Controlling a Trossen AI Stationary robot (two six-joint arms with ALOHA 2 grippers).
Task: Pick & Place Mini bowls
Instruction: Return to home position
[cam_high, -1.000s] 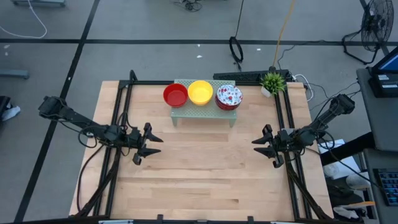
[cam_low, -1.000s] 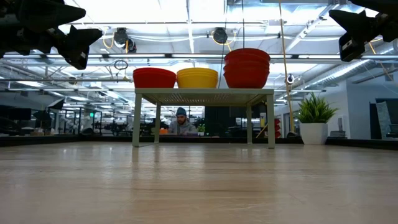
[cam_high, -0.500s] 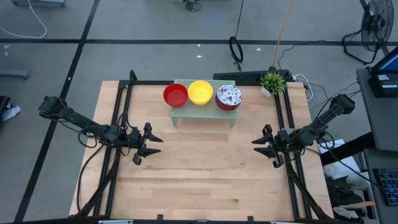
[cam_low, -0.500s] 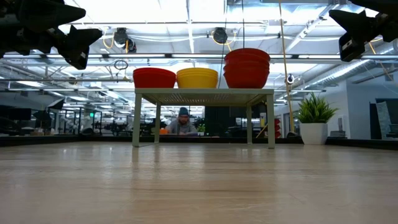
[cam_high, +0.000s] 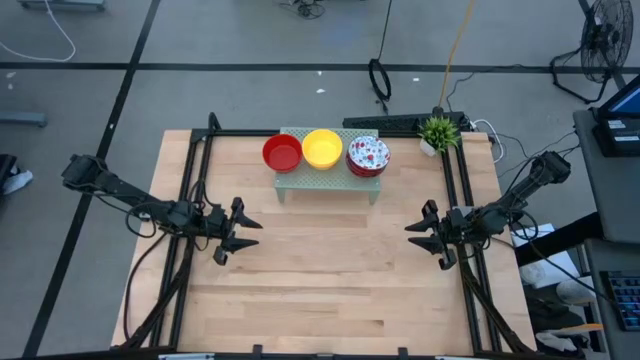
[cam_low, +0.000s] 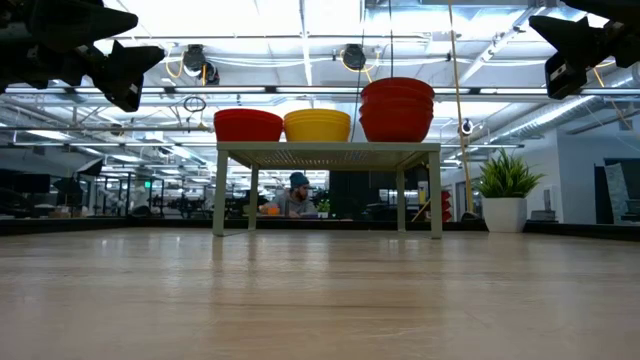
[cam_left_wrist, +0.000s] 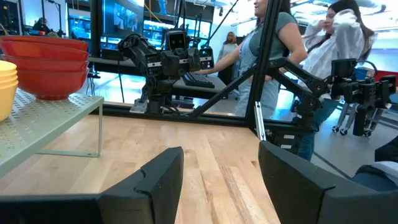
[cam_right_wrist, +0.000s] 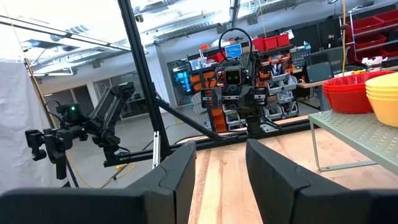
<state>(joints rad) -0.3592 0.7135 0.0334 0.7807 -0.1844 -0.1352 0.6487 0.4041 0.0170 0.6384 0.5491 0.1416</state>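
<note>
Three stacks of mini bowls stand on a pale green mesh rack (cam_high: 328, 180) at the table's far edge: a red stack (cam_high: 282, 153), a yellow stack (cam_high: 322, 148) and a white, red-speckled stack (cam_high: 368, 154). In the low view the red (cam_low: 248, 125), yellow (cam_low: 317, 125) and taller right-hand stack (cam_low: 397, 110) rest by their bases on the rack top. My left gripper (cam_high: 243, 232) hovers open over the table's left side. My right gripper (cam_high: 415, 234) hovers open over the right side. Both are well short of the rack and hold nothing.
A small potted plant (cam_high: 438, 132) stands at the far right corner. Black frame rails (cam_high: 196, 170) run along the left and right sides of the table. Bare wood (cam_high: 330, 270) lies between the grippers and toward the near edge. People show in the room beyond.
</note>
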